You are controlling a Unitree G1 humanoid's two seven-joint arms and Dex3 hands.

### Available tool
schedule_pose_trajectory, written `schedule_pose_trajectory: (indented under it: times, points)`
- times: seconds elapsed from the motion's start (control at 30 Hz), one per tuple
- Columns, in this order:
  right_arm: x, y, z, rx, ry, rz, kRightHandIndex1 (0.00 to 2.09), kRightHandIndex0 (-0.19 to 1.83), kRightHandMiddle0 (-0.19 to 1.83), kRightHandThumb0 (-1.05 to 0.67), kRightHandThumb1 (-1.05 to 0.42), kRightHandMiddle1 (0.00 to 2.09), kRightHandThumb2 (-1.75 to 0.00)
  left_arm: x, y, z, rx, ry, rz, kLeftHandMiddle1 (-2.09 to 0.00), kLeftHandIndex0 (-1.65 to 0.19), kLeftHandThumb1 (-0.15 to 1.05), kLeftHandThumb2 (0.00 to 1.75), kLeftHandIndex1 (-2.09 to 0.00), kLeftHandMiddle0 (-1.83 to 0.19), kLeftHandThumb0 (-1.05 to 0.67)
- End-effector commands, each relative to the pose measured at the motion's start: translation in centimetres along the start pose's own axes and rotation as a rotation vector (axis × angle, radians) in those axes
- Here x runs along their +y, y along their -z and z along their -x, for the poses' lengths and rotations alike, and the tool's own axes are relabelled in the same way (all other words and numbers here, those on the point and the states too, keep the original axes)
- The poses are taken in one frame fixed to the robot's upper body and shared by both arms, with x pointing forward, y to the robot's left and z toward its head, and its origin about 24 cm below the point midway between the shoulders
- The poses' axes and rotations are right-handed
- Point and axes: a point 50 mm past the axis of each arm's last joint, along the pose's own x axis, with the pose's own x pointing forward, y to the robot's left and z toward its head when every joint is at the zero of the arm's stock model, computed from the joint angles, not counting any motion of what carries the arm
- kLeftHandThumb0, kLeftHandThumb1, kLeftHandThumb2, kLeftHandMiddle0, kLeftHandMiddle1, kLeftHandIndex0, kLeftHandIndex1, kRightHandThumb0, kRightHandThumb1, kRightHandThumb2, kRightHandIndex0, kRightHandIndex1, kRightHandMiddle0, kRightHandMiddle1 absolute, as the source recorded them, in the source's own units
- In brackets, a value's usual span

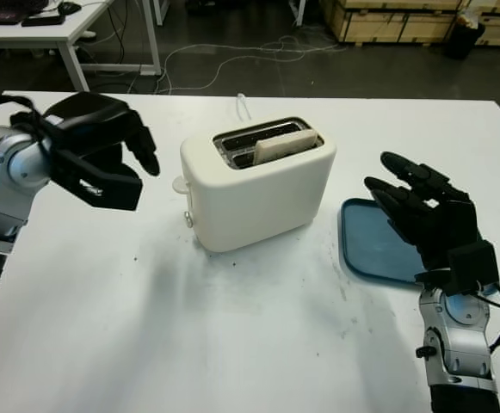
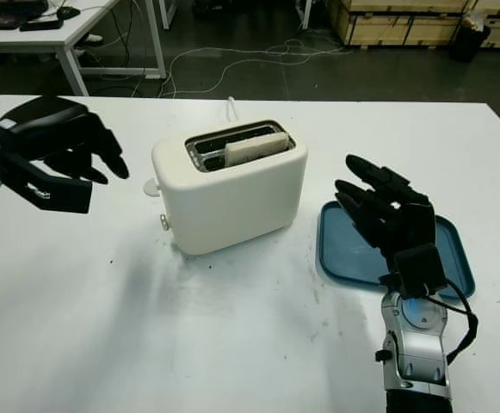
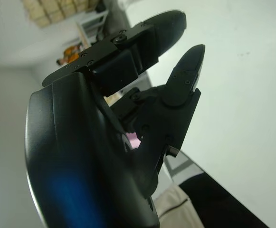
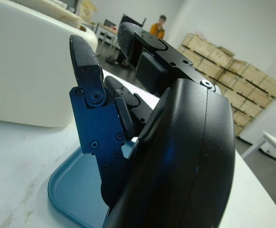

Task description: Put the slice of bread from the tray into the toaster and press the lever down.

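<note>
Since the slice of bread (image 1: 281, 145) already stands in the nearer slot of the toaster (image 1: 258, 185), with its top edge poking above the rim, what remains is the lever (image 1: 181, 184), a small cream knob on the end of the toaster that faces the left edge of the bench (image 1: 232, 344). The bread looks light, soft and easily crumbled, so it is best left alone now; if it needed nudging, a gentle touch on its exposed top edge would do. The lever looks stiff and sprung, and probably wants a firm downward push from a fingertip laid on top of the knob, while the toaster, light for its bulk, may slide on the smooth bench unless the push goes straight down.

The left robot hand (image 1: 103, 151) hovers above the bench near the left edge, just beside the lever end of the toaster but not touching it; it holds nothing and its fingers curl downward. The right robot hand (image 1: 422, 211) is open and empty, held over the blue tray (image 1: 366, 241) near the right edge of the bench, clear of the toaster.
</note>
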Motion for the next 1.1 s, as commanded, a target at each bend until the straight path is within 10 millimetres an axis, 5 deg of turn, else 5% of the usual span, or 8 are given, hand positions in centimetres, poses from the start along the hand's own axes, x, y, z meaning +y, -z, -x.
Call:
schedule_pose_trajectory:
  times: [0.0,0.6,1.07]
  points:
    - [-0.1,0.2,0.1,0.005,0.009,-0.014,0.0,0.97,0.85,-0.45,-0.84,0.0,0.0,0.3,-0.2,-0.3,-0.025,0.014,-0.013,-0.54,-1.3,0.74,0.01,-0.01,-1.15,-0.27]
    - [-0.2,0.3,0.2,0.003,0.011,-0.008,0.0,0.97,0.86,-0.46,-0.84,0.0,0.0,-0.1,-1.1,-1.4,-0.154,0.007,-0.003,-0.87,-1.29,0.88,0.01,0.0,-1.02,-0.45]
    - [0.0,0.4,0.3,0.016,0.008,0.003,0.0,0.95,0.84,-0.47,-0.84,0.0,0.0,1.3,-0.8,-1.9,-0.187,-0.103,-0.058,-0.98,-1.36,0.82,0.0,-0.04,-1.04,-0.38]
